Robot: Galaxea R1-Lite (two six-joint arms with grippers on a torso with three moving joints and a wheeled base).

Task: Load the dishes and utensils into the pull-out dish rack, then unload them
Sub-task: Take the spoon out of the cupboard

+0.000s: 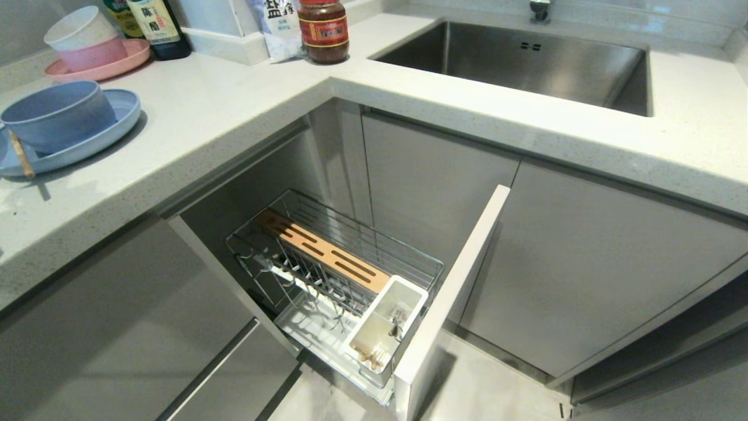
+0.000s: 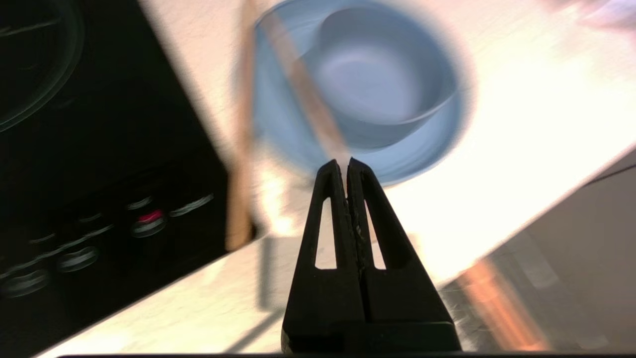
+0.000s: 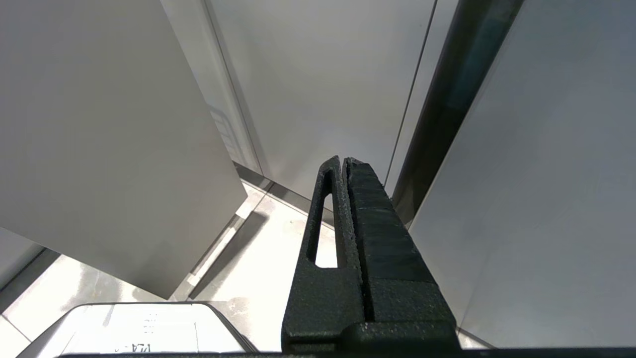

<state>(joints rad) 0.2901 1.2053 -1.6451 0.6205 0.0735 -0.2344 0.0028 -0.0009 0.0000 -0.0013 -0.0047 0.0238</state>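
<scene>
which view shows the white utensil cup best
The head view: the white utensil cup sits whole at the rack's front end, utensils inside. The left wrist view doesn't show it, nor does the right wrist view.

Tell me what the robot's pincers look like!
Both are matte black with a rough, grainy surface. Each left pincer finger is a long wedge that narrows to the tip, with a slim slot cut through it. The right pincer has the same shape; a slot shows in one finger only. No cables or markings show.
</scene>
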